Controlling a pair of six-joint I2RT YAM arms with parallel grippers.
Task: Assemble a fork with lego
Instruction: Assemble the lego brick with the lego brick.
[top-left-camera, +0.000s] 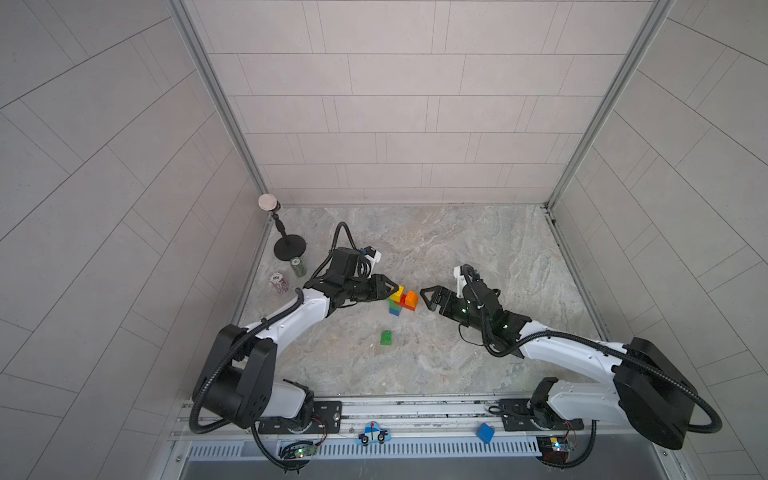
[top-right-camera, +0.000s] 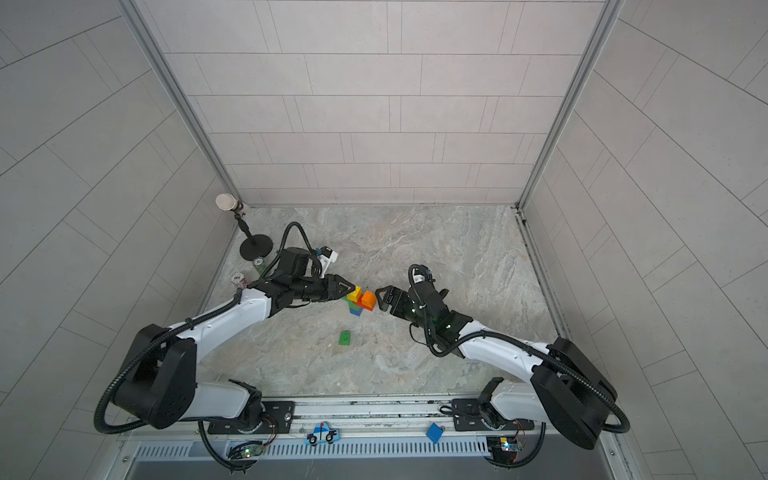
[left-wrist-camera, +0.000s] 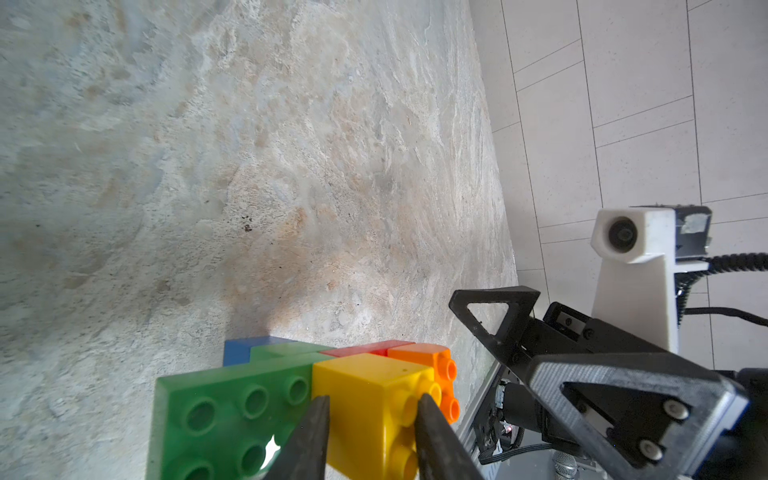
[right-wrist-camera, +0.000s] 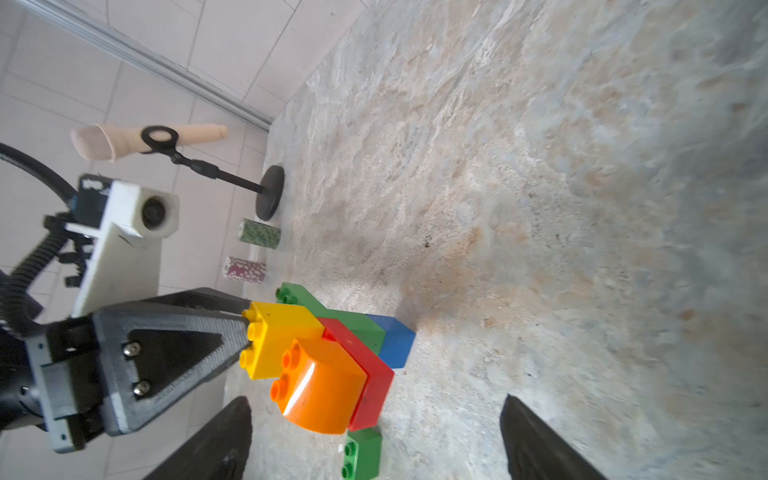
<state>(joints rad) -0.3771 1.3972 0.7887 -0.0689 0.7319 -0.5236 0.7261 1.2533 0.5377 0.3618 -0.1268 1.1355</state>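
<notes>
At centre, the left gripper (left-wrist-camera: 372, 440) is clamped on the yellow brick (left-wrist-camera: 365, 386) of the part-built fork (top-left-camera: 405, 302). One loose green brick (top-left-camera: 386, 337) lies at its seven o'clock. At three o'clock, the right gripper (top-left-camera: 424, 300) hovers, jaws apart.

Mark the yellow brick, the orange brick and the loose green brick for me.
yellow brick (left-wrist-camera: 370, 415): left wrist view, on its broad smooth face.
orange brick (right-wrist-camera: 324, 386): right wrist view, on its curved face.
loose green brick (top-left-camera: 387, 338): in a top view, on the middle of its upper face.
</notes>
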